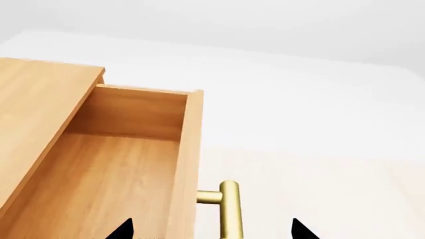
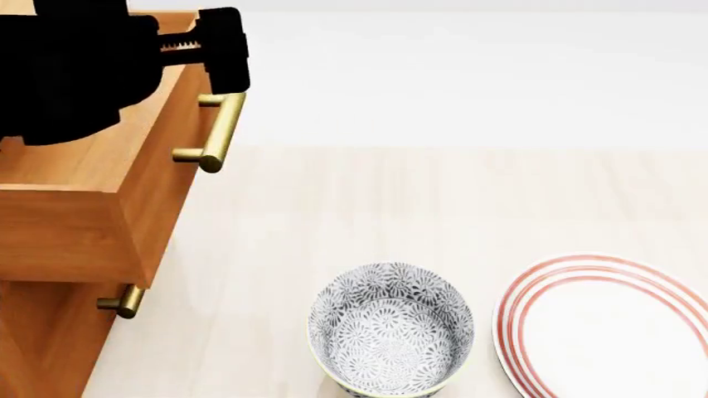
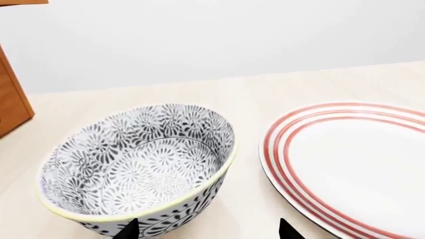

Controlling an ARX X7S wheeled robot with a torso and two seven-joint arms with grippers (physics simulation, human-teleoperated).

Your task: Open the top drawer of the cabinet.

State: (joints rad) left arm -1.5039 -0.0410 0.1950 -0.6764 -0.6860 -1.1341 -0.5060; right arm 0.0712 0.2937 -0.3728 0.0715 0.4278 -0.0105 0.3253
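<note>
- The top drawer sits at the left of the head view, pulled well out of the cabinet; its plain wooden inside shows bare in the left wrist view.
- Its brass handle juts from the drawer front, upper left of the head view. The left hand hangs just above and behind it, over the drawer's front edge, a placement that fits a pull on the handle.
- In the left wrist view two dark fingertips stand wide apart, either side of the drawer front and handle, so the left hand is open and grips nothing.
- The right hand is also spread open and empty, low in front of the patterned bowl, with a red-ringed plate just beside the bowl; I judge it is merely parked.
- A lower handle stays close to the cabinet face.
- The tabletop is pale wood under a plain white wall.
</note>
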